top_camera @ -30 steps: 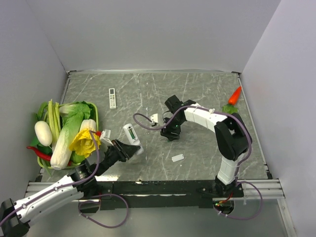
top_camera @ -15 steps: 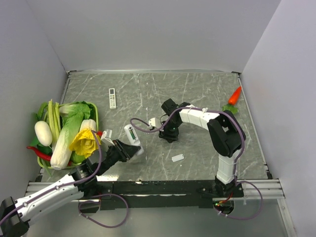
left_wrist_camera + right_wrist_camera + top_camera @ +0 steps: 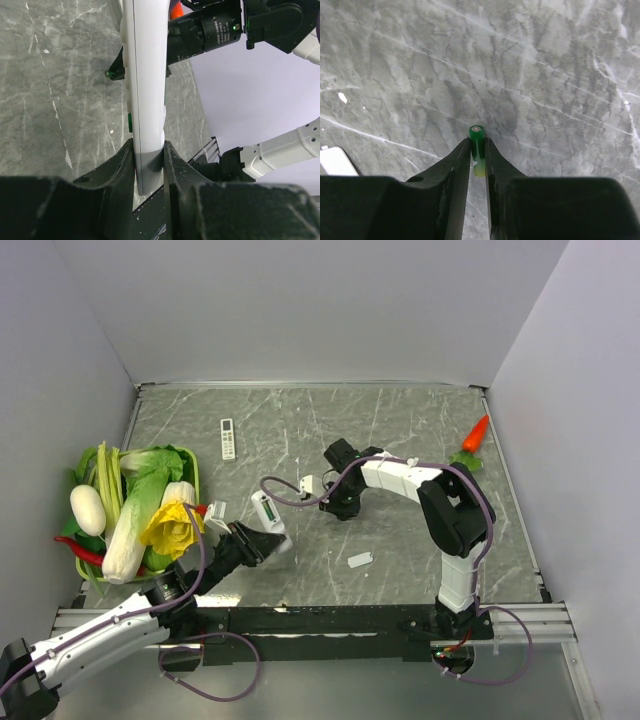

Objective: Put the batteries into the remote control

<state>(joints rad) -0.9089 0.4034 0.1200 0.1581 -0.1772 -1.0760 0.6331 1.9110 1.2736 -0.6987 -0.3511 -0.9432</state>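
One small green cylindrical battery (image 3: 477, 136) is clamped between the fingers of the right pincer (image 3: 477, 146), over the grey marbled surface (image 3: 560, 75). Near it, the left pincer (image 3: 148, 150) is clamped on the white oblong plastic remote control (image 3: 145, 75), held above the surface.
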